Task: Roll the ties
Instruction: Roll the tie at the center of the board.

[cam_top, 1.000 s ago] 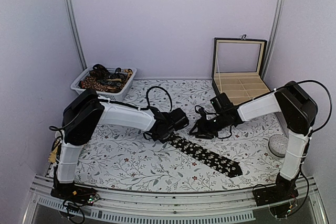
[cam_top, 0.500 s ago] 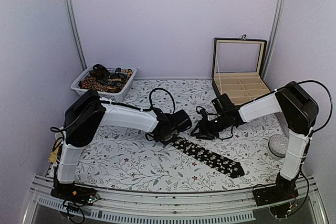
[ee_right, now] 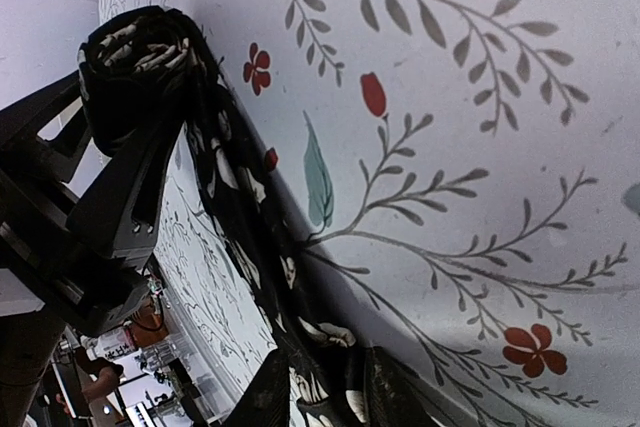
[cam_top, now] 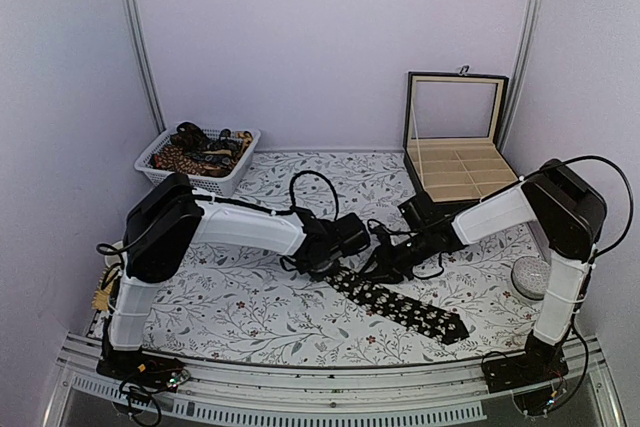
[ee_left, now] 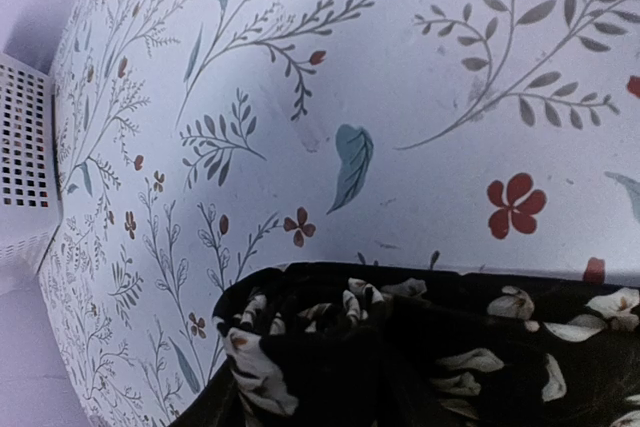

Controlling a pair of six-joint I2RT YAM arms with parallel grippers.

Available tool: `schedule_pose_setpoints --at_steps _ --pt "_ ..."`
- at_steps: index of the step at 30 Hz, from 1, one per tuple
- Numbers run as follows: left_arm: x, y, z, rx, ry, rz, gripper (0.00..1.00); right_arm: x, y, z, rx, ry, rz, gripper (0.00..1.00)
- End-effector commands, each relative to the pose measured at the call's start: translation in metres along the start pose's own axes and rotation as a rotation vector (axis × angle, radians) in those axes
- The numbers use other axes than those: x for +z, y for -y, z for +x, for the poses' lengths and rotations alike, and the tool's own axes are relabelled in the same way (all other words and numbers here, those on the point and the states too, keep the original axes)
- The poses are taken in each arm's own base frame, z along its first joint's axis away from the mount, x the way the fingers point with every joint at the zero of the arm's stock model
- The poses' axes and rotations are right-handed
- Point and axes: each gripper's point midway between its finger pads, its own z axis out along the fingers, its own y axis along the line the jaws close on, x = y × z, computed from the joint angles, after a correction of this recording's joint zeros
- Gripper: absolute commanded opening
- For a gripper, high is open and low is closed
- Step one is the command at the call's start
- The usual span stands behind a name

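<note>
One black flower-speck tie (cam_top: pixel 400 302) lies on the table (cam_top: pixel 250 307) towards its near edge, one end rolled by the left hand (cam_top: pixel 332 259), whose grip I can't make out. The right hand (cam_top: pixel 385 265) has its fingers (ee_right: pixel 268 387) either side of the strip, but whether they pinch it is unclear. One basket (cam_top: pixel 238 162) of ties (cam_top: pixel 195 152) sits in the far-left corner.

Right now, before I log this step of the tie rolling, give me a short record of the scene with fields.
tie in work: black flowered tie, lying diagonally on the flowered tabletop
rolled part: small roll at the tie's left end, the rest flat
left gripper: fingers on either side of the roll, grip unclear
right gripper: fingers straddle the flat strip, grip unclear
other ties: heaped in the white basket, far left
box: lid up, far right
</note>
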Motion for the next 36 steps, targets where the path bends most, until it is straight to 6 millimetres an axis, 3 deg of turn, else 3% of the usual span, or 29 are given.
schedule_pose_setpoints --at_steps 1,7,11,14,17,22,25,31,36 --pt "0.004 0.039 0.032 0.092 -0.096 0.107 0.39 -0.012 -0.02 0.001 -0.03 0.026 -0.03 0.24" --pt "0.002 0.039 0.031 0.093 -0.089 0.102 0.4 -0.036 -0.019 -0.019 -0.093 0.157 0.12 0.26" --pt "0.0 0.038 0.031 0.095 -0.086 0.098 0.44 -0.06 -0.035 -0.032 -0.161 0.242 0.163 0.31" --pt "-0.004 0.037 0.028 0.089 -0.077 0.1 0.46 -0.066 -0.052 -0.032 -0.197 0.241 0.114 0.32" --pt "-0.009 0.034 0.02 0.075 -0.058 0.107 0.47 -0.055 -0.062 -0.02 -0.208 0.179 0.044 0.31" --pt "-0.017 0.032 0.01 0.063 -0.031 0.117 0.48 -0.024 -0.058 0.004 -0.189 0.074 -0.013 0.26" --pt "-0.018 0.03 0.01 0.066 -0.032 0.109 0.46 -0.008 -0.049 0.014 -0.157 0.032 -0.012 0.23" --pt "-0.014 0.03 0.018 0.082 -0.055 0.093 0.25 0.011 -0.021 0.021 -0.106 -0.007 0.043 0.2" --pt "-0.012 0.033 0.026 0.142 -0.078 0.044 0.24 0.025 0.003 0.027 -0.073 -0.042 0.085 0.2"
